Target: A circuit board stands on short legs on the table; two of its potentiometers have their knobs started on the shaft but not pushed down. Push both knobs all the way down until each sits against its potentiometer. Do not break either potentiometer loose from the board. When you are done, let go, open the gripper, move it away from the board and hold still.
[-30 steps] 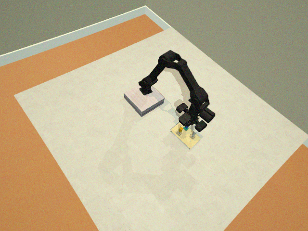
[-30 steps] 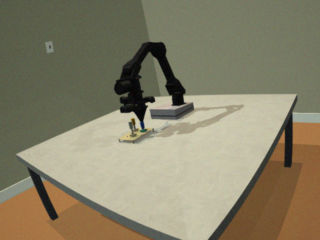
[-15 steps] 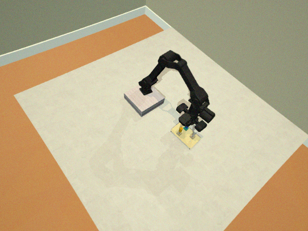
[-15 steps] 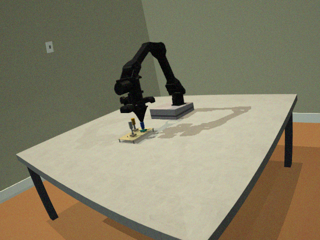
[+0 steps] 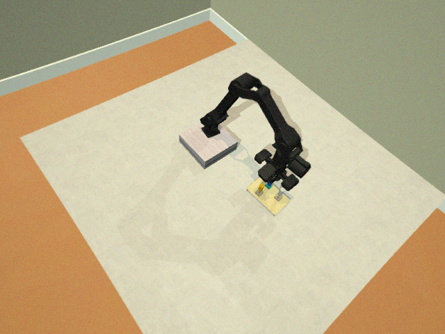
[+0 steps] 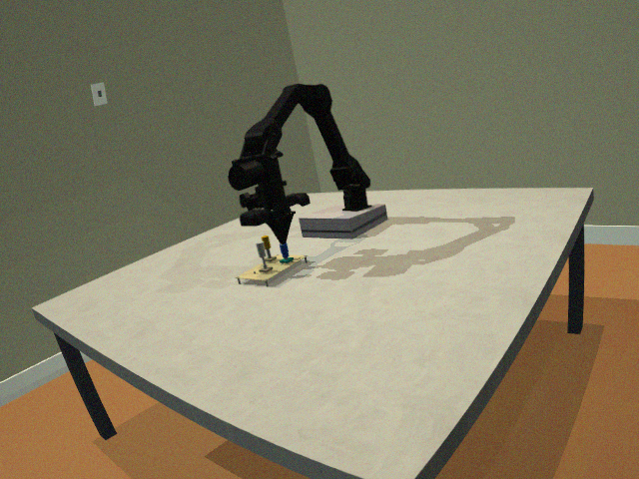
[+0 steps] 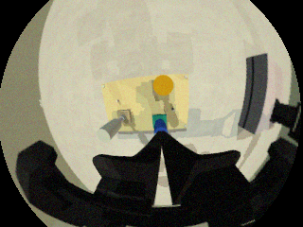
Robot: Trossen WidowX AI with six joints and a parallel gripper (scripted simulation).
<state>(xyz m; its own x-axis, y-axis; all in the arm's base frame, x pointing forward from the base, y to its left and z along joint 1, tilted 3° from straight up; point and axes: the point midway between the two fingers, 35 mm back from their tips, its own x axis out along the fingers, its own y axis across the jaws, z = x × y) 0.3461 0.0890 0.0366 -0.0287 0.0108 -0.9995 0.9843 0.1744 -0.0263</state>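
The yellow circuit board [image 5: 273, 209] [image 6: 248, 276] [image 7: 114, 92] stands on short legs. A blue knob [image 6: 284, 250] [image 7: 160, 127] stands over the teal potentiometer [image 6: 286, 259] [image 7: 159, 117], close to its body; any small gap is too small to tell. An orange knob [image 5: 261, 187] [image 6: 266, 241] [image 7: 163, 85] sits raised, with shaft showing beneath it in the exterior view. A grey knob [image 5: 280, 192] [image 6: 261, 250] [image 7: 111, 129] also sits high on a visible shaft. My gripper [image 6: 283, 242] [image 7: 161, 134] is shut and empty, its joined tips at the blue knob's top.
The arm's pale base block [image 5: 206, 147] [image 6: 329, 225] stands behind the board, on the blue knob's side. The orange and grey knobs stand up close to the gripper. The tabletop [image 5: 215, 287] [image 6: 360, 350] extends around the board.
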